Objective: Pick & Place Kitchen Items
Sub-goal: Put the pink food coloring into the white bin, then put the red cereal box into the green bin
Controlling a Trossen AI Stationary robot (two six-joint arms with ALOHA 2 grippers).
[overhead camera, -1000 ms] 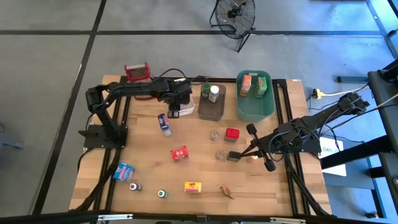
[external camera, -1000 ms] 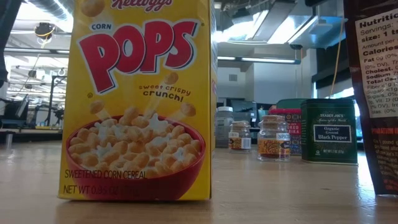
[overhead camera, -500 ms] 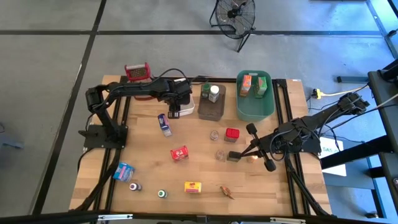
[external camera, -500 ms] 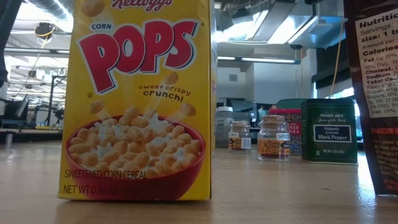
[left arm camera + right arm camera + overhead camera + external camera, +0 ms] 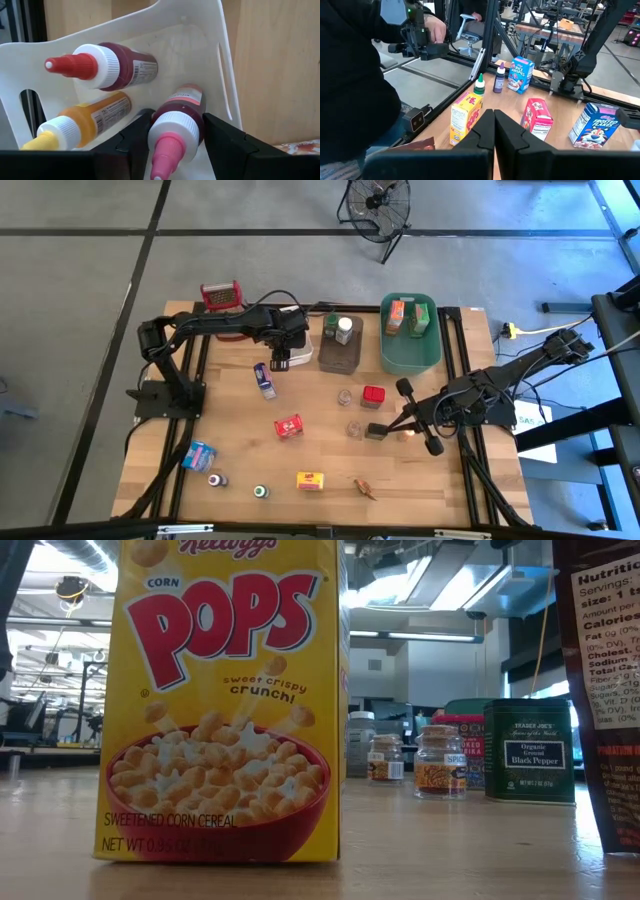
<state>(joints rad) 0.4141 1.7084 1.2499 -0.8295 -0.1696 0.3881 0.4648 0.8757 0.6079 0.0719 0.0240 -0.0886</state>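
Note:
My left gripper (image 5: pixel 287 350) hangs pointing down into the white tub (image 5: pixel 200 35) at the table's far left. In the tub lie a red-capped bottle (image 5: pixel 100 67), a yellow-capped one (image 5: pixel 75 127) and a pink-capped one (image 5: pixel 175 130); the pink-capped one lies between my fingers. My right gripper (image 5: pixel 390 424) is shut on nothing and hovers near level over the table's right middle. Small boxes are spread over the table: blue (image 5: pixel 263 379), red (image 5: pixel 288 426), yellow (image 5: pixel 311 480). My left gripper has one finger (image 5: pixel 135 135) on each side of the pink-capped bottle's white cap collar (image 5: pixel 175 127), coming from above and lying across the bottle. The fingers sit right against the collar. The bottle lies tilted in the tub, its body end (image 5: pixel 185 97) down on the tub's floor.
A brown tub (image 5: pixel 340 350) and a green tub (image 5: pixel 410 335) holding boxes stand at the far edge, and a red-topped mesh thing (image 5: pixel 222 295) at the far left corner. Jars (image 5: pixel 345 397), a red box (image 5: pixel 373 394), a dark tin (image 5: pixel 529 750) and small bottles (image 5: pixel 217 479) dot the table.

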